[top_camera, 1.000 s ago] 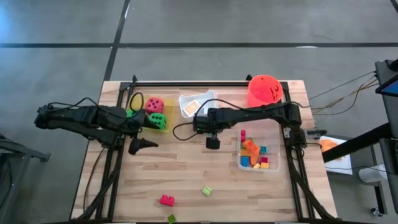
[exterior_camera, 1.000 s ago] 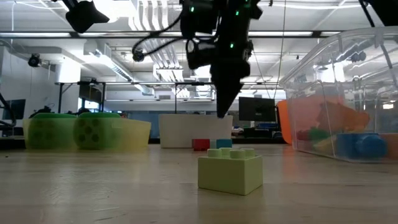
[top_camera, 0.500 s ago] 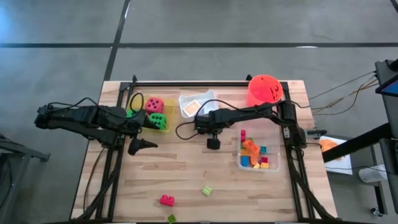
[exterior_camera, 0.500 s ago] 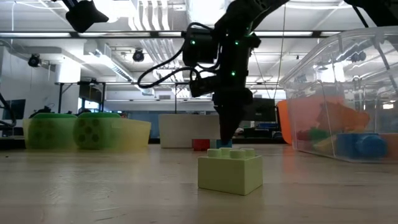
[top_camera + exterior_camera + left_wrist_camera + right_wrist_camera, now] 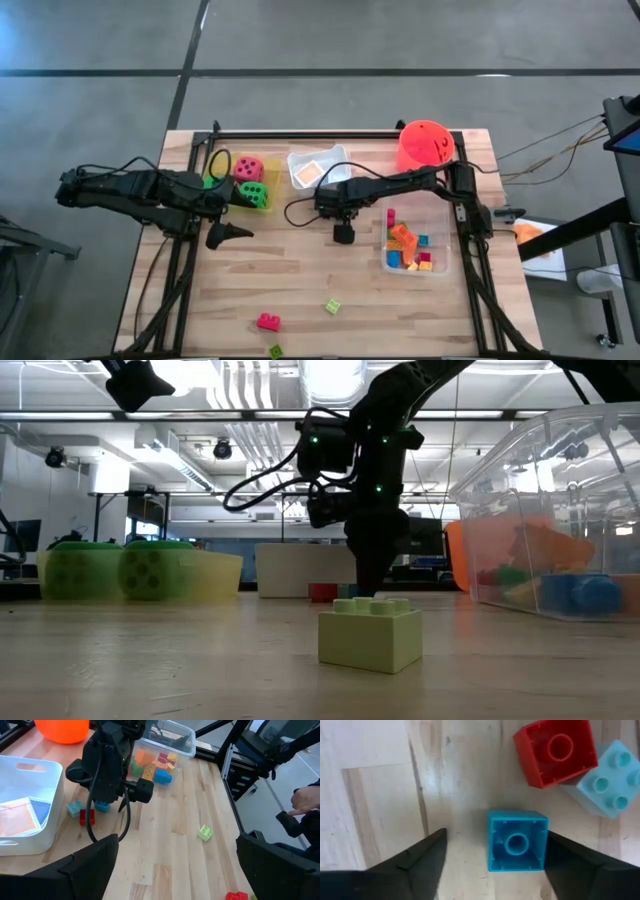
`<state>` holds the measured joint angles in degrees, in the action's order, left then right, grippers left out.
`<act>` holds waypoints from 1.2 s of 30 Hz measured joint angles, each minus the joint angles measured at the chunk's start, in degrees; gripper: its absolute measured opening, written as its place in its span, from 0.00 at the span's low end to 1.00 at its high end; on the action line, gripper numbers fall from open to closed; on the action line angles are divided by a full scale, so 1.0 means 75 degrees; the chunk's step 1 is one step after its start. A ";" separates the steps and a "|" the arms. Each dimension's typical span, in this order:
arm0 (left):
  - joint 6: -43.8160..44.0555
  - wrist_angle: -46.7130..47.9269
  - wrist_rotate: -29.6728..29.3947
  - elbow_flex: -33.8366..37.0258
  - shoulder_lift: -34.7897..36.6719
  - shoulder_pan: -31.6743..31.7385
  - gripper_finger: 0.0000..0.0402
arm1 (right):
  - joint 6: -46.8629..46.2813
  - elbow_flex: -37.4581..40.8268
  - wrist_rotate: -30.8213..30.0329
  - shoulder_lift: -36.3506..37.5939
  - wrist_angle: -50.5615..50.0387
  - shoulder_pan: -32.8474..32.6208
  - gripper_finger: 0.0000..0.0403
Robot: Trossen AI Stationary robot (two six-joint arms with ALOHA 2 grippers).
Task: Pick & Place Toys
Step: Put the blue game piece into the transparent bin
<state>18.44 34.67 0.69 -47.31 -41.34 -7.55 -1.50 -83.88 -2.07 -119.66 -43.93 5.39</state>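
Blue brick point(image 5: 517, 840) lay near the table point(image 5: 300, 280) centre, beside a red brick point(image 5: 555, 751) and a light-blue brick point(image 5: 606, 780). Right gripper point(image 5: 492, 852) hung over it, fingers spread, not touching. Left gripper point(image 5: 232, 233) waited near the left edge, fingers spread.

High: we look straight down on the whole table point(image 5: 300, 290) | Low: level across the tabletop | Right wrist: close above a blue brick point(image 5: 516, 841) between its claw's fingers | Left wrist: shares that brick point(image 5: 102, 806) from afar.
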 joint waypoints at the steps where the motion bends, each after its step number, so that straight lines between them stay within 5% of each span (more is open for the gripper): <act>1: 0.0000 -0.0003 0.0000 0.0000 0.0000 0.0000 0.98 | 0.0000 0.0000 -0.0002 0.0000 0.0010 -0.0003 0.69; 11: 0.0146 -0.0023 -0.0001 -0.0003 -0.0003 0.0000 0.98 | -0.0204 0.0003 -0.0100 0.0003 0.0139 0.0002 0.31; 22: 0.0146 -0.0020 -0.0003 -0.0003 -0.0003 0.0003 0.98 | -0.0598 0.0023 -0.0060 0.0283 -0.0110 -0.0248 0.31; 36: 0.0146 -0.0026 -0.0003 -0.0003 -0.0015 0.0006 0.98 | -0.1420 0.0109 -0.0122 0.3340 -0.1206 -0.0842 0.31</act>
<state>19.53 34.48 0.67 -47.33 -41.45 -7.51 -12.15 -83.06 -2.99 -94.61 -52.98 -0.92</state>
